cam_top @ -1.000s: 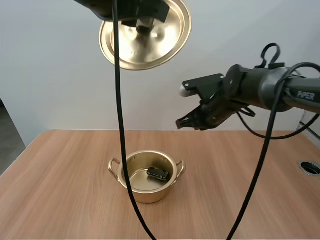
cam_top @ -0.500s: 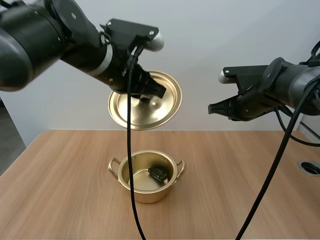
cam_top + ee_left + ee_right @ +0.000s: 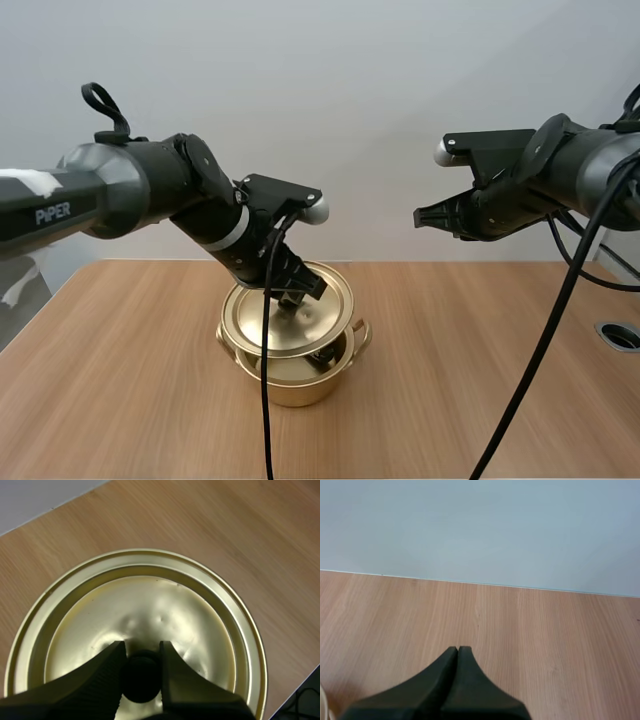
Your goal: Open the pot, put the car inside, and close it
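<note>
1. left gripper (image 3: 293,298): fingers pinching the black knob (image 3: 141,676) of the lid (image 3: 262,325).
2. lid: gold, tilted over the pot (image 3: 298,383), right edge off the rim, not seated.
3. pot: on the table (image 3: 480,380), centre; dark shape (image 3: 326,353) inside shows through the gap, can't tell more.
4. right gripper (image 3: 418,218): fingers pressed together on nothing, raised, well right of the pot.

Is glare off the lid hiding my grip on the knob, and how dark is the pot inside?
Left wrist view: soft highlights on the lid, but the black knob reads plainly in the left gripper. High view: the tilted lid shades the mouth of the pot, leaving the inside dark. Right wrist view: even light on the table, no glare.
</note>
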